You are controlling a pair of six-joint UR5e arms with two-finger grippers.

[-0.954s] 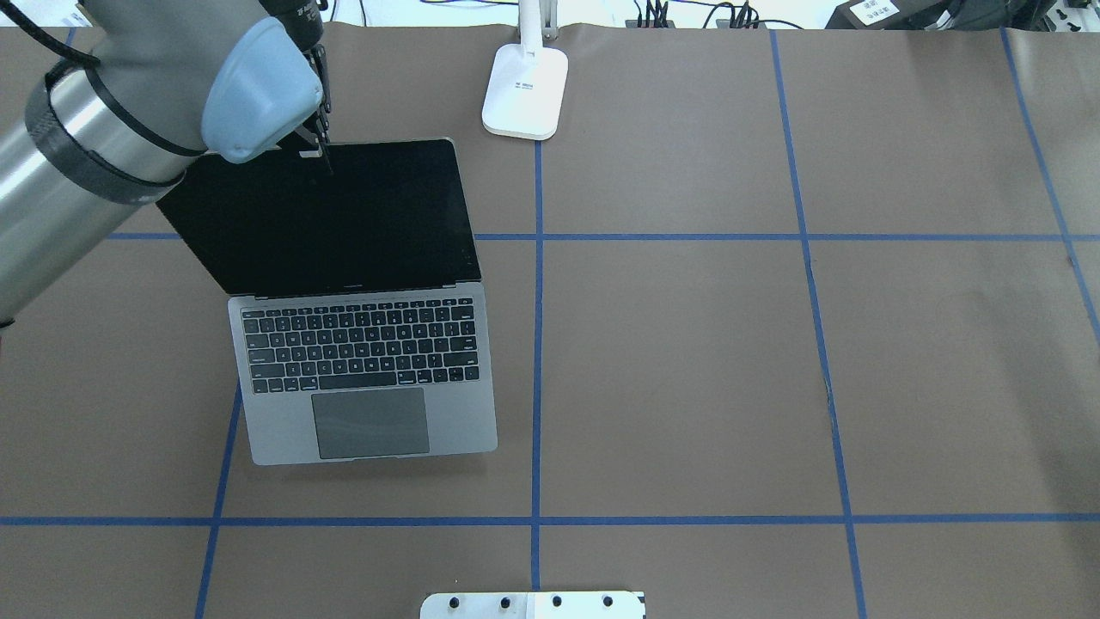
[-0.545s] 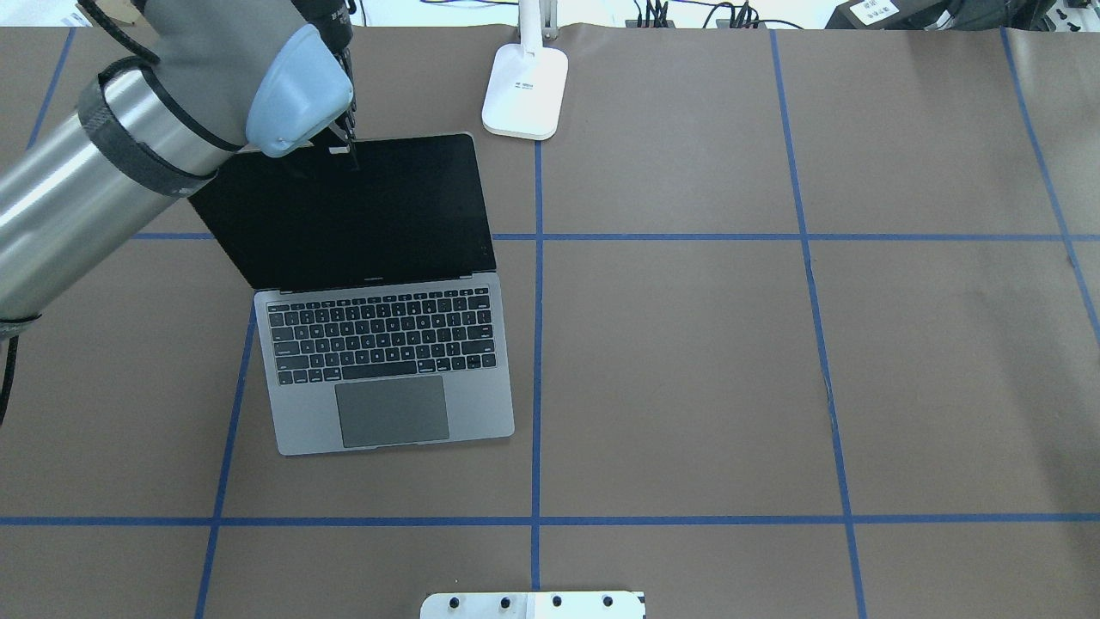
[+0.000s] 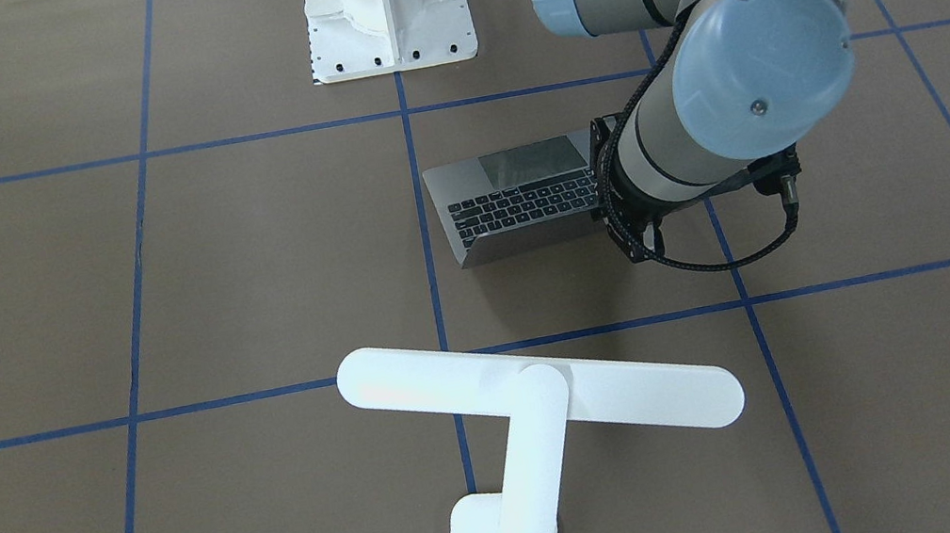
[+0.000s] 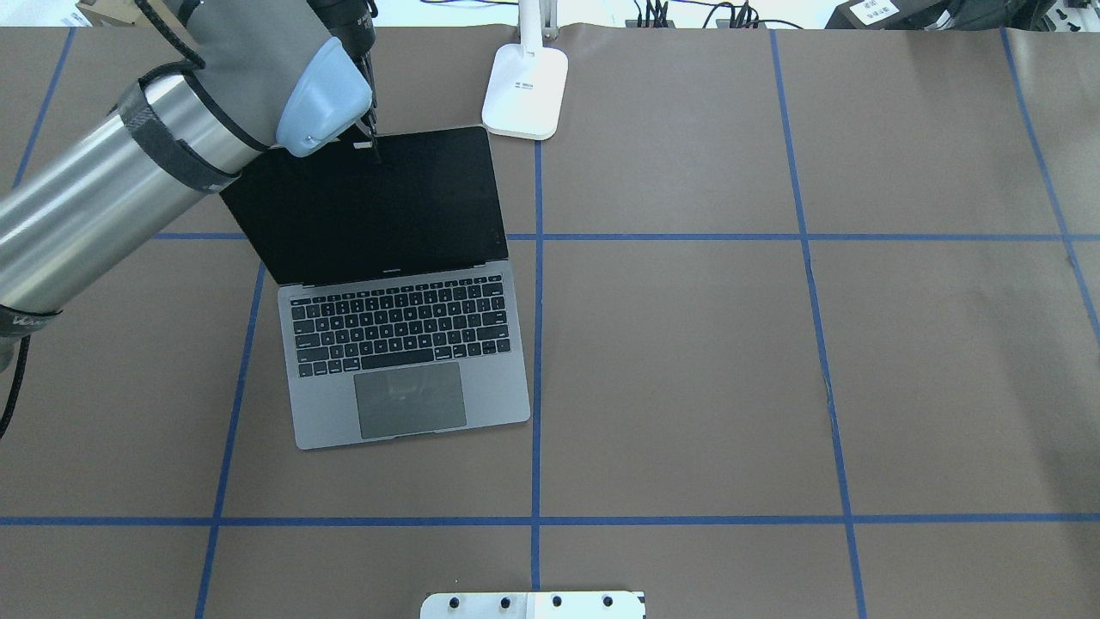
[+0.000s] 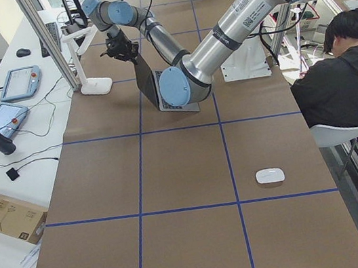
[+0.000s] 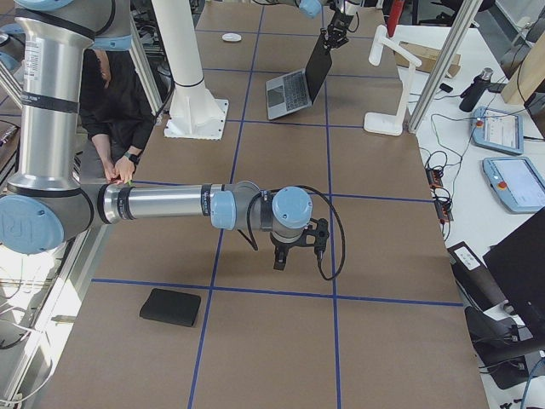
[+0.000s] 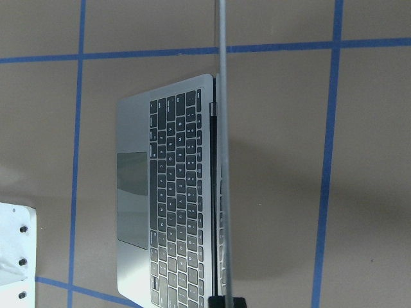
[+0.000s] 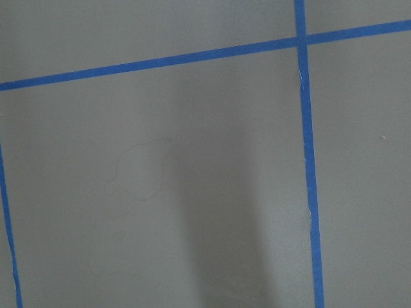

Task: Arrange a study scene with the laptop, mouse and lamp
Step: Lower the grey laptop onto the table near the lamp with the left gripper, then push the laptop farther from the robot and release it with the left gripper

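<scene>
The open grey laptop (image 4: 404, 344) hangs above the table, left of its middle, screen upright; it also shows in the front view (image 3: 513, 203). My left gripper (image 4: 371, 142) is shut on the top edge of its screen, seen edge-on in the left wrist view (image 7: 221, 160). The white lamp (image 4: 525, 86) stands at the far edge beside the laptop, its bar head (image 3: 544, 399) over the table. The white mouse (image 5: 270, 176) lies far off towards the robot's left end. My right gripper (image 6: 285, 251) hangs well above bare table near the right end; it is open.
A black mat (image 6: 170, 307) lies near the robot's right end. The white robot pedestal (image 3: 386, 4) is bolted at the near edge. A seated person (image 5: 343, 86) is beside the table. Blue tape lines grid the brown cover.
My left gripper has carried the laptop down, to the right and a little further away, holding the screen's top edge. The lamp has not moved.
</scene>
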